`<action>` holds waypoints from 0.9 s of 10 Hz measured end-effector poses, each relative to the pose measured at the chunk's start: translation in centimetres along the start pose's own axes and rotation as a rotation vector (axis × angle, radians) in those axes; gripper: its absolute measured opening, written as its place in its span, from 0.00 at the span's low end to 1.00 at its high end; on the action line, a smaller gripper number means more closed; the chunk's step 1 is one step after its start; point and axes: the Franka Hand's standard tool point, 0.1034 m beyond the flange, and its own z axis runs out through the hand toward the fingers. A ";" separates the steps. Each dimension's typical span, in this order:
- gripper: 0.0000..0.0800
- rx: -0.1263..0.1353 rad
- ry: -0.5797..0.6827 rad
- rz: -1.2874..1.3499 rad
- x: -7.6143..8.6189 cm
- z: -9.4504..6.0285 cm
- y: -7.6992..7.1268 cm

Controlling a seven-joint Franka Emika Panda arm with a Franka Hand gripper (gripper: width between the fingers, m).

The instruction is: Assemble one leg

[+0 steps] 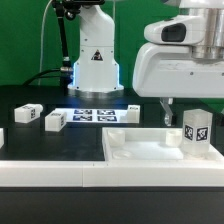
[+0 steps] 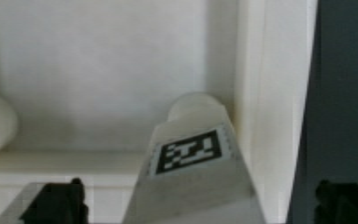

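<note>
The leg (image 1: 195, 130), a small white upright block with a black-and-white tag, stands in the wide white rimmed piece (image 1: 140, 152) near its corner on the exterior view's right. My gripper (image 1: 192, 113) hangs just above it, with one grey finger (image 1: 166, 107) showing beside it. In the wrist view the leg (image 2: 194, 160) rises between my two dark fingertips (image 2: 55, 200), with a gap on each side. The gripper (image 2: 199, 202) is open and holds nothing. The raised rim (image 2: 274, 70) runs right beside the leg.
Three more tagged white blocks lie on the black table: two at the exterior view's left (image 1: 25, 113) (image 1: 55, 120) and one by the middle (image 1: 132, 110). The marker board (image 1: 95, 113) lies before the robot base (image 1: 95, 60). A white bar (image 1: 50, 170) runs along the front.
</note>
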 end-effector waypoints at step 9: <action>0.36 0.042 0.017 0.455 0.0 0.2 0.2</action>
